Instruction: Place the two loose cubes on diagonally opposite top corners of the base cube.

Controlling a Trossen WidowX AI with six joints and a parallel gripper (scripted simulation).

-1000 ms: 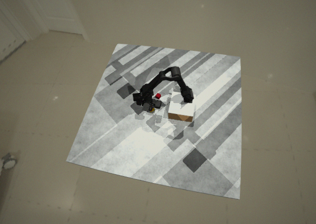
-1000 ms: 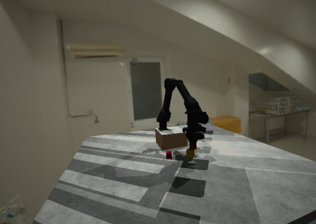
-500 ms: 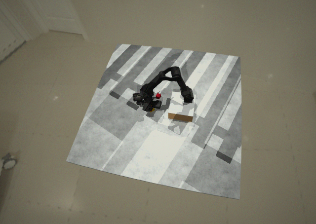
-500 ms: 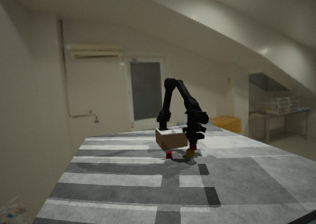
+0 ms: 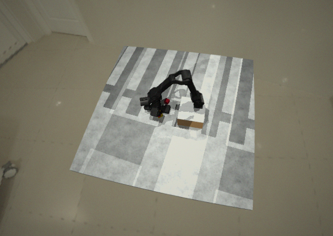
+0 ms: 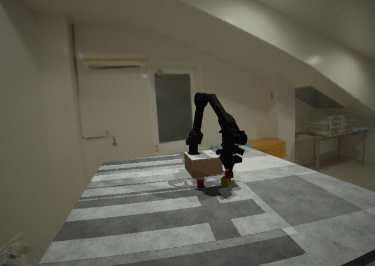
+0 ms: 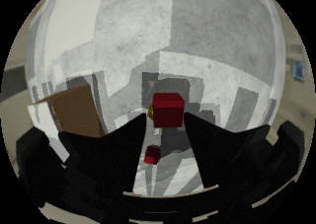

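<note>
A red cube rests on top of the yellow base cube, toward one corner; only a sliver of yellow shows beside it in the wrist view. My gripper points straight down over this cube, and its fingers stand a little apart from the cube's sides. In the top view the gripper hides the placed cube. The second red cube lies on the mat, a short way from the base cube.
The arm's base stands on a brown box with a white top, close beside the cubes. All of this sits on a grey and white patterned mat.
</note>
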